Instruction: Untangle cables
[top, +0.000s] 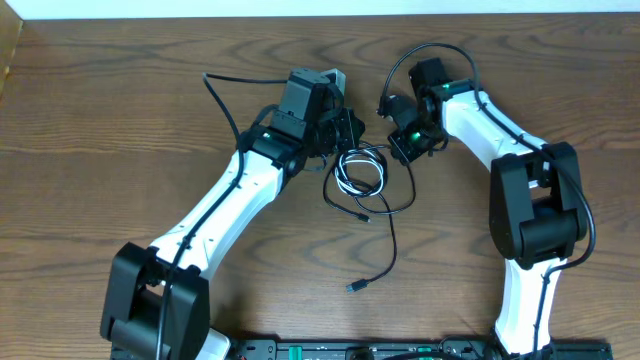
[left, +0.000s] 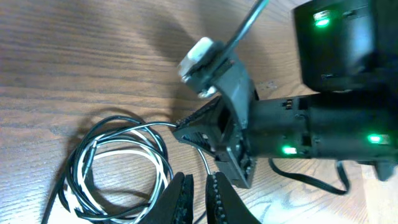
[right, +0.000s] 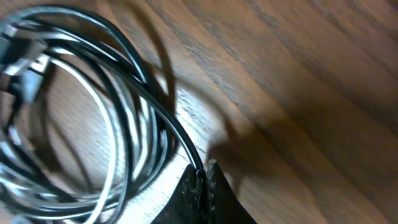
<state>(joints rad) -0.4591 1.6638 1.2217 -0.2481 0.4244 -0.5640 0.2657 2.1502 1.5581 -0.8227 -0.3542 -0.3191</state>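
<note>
We have the right gripper with its jaws pressed together on the black cable. The strand runs straight out of the fingertips and curves back into the loops, so the grip sits on the coil's rim nearest that arm. Both cords lie on the wooden table between the two grippers, the white cable wound inside the black loops. A long black tail trails toward the robot's base and ends in a small plug end well apart from the bundle. From the right jaws the coil lies to the robot's left and a little nearer the base. The gripped strand's long axis points from the fingertips into the bundle. The left gripper hovers just beside the far rim of the coil, its jaws nearly together with only a slit between them. A thin pale strand runs down toward that slit, but we cannot tell whether it is pinched. We judge that the coming move turns on this line. Drawing the right arm outward, away from the coil and along the strand, should feed the black cord free. The left arm, close on the opposite side, is placed to hold the rest back.
</note>
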